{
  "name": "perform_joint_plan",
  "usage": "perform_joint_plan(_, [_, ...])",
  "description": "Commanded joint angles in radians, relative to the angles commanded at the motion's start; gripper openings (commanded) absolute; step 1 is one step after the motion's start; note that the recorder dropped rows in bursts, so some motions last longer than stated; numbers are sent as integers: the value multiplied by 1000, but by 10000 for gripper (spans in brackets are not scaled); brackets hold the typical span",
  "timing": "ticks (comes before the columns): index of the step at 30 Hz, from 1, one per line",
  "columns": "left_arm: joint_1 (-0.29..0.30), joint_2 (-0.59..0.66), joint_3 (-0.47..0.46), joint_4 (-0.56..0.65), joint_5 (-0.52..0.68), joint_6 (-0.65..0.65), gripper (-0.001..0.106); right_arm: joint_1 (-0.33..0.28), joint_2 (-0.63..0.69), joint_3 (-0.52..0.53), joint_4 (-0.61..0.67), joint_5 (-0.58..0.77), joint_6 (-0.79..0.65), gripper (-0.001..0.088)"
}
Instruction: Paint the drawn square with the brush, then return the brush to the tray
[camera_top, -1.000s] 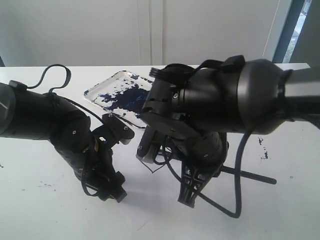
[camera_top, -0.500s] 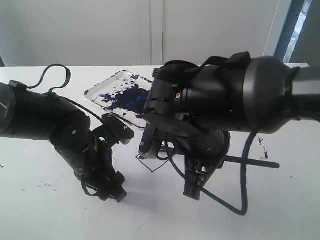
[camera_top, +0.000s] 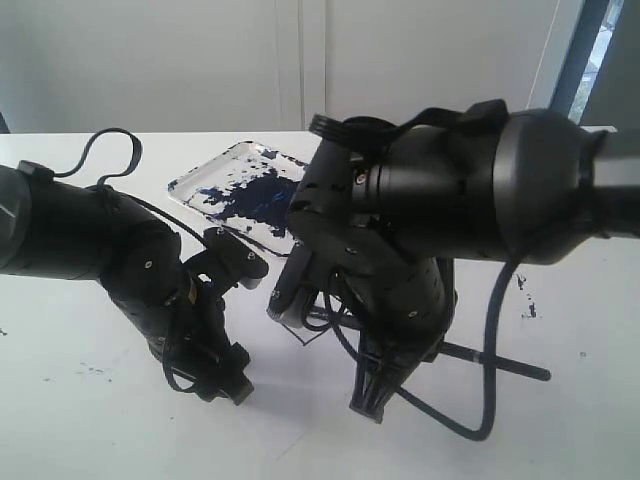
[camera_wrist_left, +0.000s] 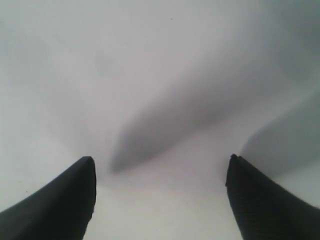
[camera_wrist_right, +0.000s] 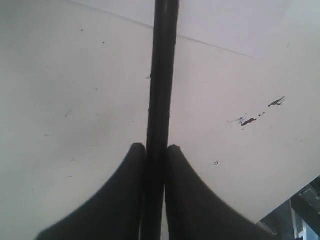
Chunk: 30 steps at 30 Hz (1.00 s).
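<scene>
The brush (camera_wrist_right: 162, 75) is a thin black stick, and my right gripper (camera_wrist_right: 156, 146) is shut on it over white paper. In the exterior view the brush's handle (camera_top: 505, 363) sticks out to the right from under the right arm. That arm's bulk hangs over the drawn square, of which only one thin-lined corner (camera_top: 301, 337) shows. The brush tip is hidden. The tray (camera_top: 238, 187), clear and smeared dark blue, lies behind the arms at centre left. My left gripper (camera_wrist_left: 160, 162) stands open above bare white surface, low at the front left (camera_top: 226, 385), with nothing between its fingers.
Small dark paint specks (camera_top: 526, 303) mark the paper to the right, and more specks (camera_wrist_right: 252, 119) show in the right wrist view. Fainter marks (camera_top: 92, 371) lie at the front left. A black cable (camera_top: 478, 400) loops down from the right arm near the brush handle.
The right arm swung right and then back down to the left with the brush, and the handle's free end rose and dropped again. The left arm has not moved.
</scene>
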Motion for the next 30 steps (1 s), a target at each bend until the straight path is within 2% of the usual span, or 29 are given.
perform_joint_plan(14, [0,0,0,0,-4,0,749,0,-5,0,27,0,-22,0])
perform_joint_plan(17, [0,-10,0,0,30,0,749,0,-5,0,-50,0,0,0])
perform_joint_plan(20, [0,-44,0,-5,21,-2,749,0,-5,0,-64,0,10,0])
perform_joint_plan(22, [0,-76,0,-75,-34,17,749,0,-5,0,-57,0,10,0])
perform_joint_plan(24, [-9,-78,0,-130,-39,84,749,0,-5,0,-54,0,10,0])
perform_joint_plan(30, [-35,-29,0,-201,-97,126,749,0,-5,0,-48,0,10,0])
